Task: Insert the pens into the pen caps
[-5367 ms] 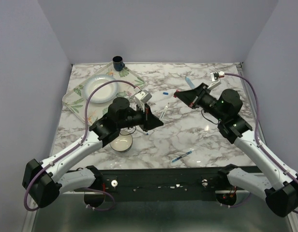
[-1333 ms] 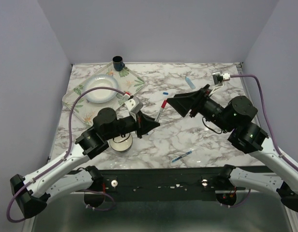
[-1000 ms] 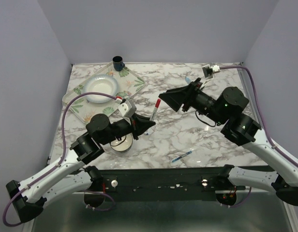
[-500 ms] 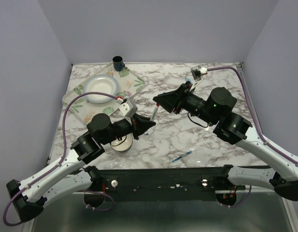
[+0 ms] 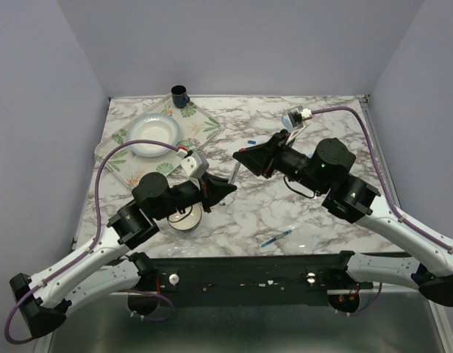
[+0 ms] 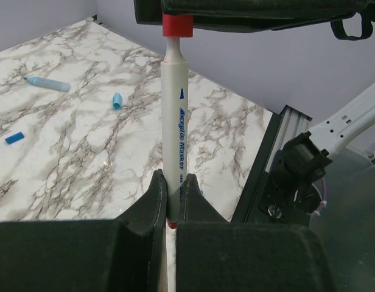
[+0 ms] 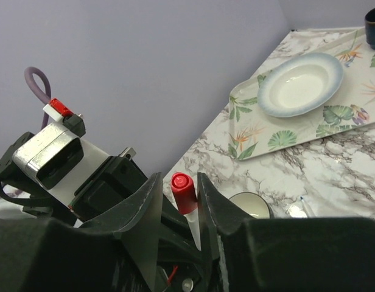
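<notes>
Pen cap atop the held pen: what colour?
The pen cap is red, clearest in the right wrist view.

A leaf-patterned tray lies on the far left part of the marble desk. A white plate with a pale blue rim sits on the tray, toward its left half. A dark blue cup stands upright at the tray's far corner. Just off the tray's near edge, a small white bowl rests on the desk, partly hidden from above.
</notes>
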### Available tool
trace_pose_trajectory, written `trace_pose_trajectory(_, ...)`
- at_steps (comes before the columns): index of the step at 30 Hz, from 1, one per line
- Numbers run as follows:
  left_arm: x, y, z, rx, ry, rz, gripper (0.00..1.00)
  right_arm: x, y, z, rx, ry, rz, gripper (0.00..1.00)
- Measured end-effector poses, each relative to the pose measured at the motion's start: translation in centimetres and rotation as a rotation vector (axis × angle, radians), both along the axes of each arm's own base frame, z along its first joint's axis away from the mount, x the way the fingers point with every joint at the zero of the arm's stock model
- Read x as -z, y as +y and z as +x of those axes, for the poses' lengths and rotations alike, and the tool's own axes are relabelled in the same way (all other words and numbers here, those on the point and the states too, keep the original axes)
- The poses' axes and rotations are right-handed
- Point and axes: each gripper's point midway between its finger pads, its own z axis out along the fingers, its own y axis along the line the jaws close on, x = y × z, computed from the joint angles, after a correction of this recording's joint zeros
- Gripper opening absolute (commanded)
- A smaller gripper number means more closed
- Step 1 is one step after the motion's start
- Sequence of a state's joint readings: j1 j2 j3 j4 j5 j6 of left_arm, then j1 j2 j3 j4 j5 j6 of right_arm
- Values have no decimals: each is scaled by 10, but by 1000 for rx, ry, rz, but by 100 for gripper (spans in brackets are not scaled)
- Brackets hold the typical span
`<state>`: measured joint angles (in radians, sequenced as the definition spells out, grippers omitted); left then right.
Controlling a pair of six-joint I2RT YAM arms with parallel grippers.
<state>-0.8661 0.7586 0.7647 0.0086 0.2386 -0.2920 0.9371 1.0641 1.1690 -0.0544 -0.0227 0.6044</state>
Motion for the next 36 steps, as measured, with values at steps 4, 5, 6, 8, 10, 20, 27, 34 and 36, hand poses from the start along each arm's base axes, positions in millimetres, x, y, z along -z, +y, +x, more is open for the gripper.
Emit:
trace_pose_trajectory(4, 0, 0, 0, 0, -1, 0, 0, 1, -1, 2, 15, -1, -2, 15)
trace_pose_trajectory(5, 0, 0, 0, 1, -1, -1, 0, 2, -2, 2, 18, 0, -4, 12)
trace_pose_trajectory(6, -1, 0, 0, 1, -2, -2, 0, 4, -2, 3, 22, -1, -7, 7)
trace_pose_trajectory(8, -1, 1, 0, 0, -3, -3, 0, 6, -1, 3, 20, -2, -10, 3)
trace_pose_trajectory(10, -2, 1, -1, 0, -6, -6, 0, 9, -1, 2, 15, -2, -15, 1)
trace_pose_trajectory(20, 1, -1, -5, 20, 11, 0, 0, 16, -5, -5, -7, -83, -51, 1)
trace_pose_trajectory(27, 9, -7, -9, 66, 65, 2, 0, 28, -11, -8, -3, -139, -50, 1)
trace_pose_trajectory(34, 10, -10, -11, 94, 79, -1, 0, 29, -14, -10, -4, -136, -19, 1)
trace_pose_trajectory(36, 11, -10, -11, 98, 75, 2, 0, 30, -14, -12, -10, -122, -5, 1)
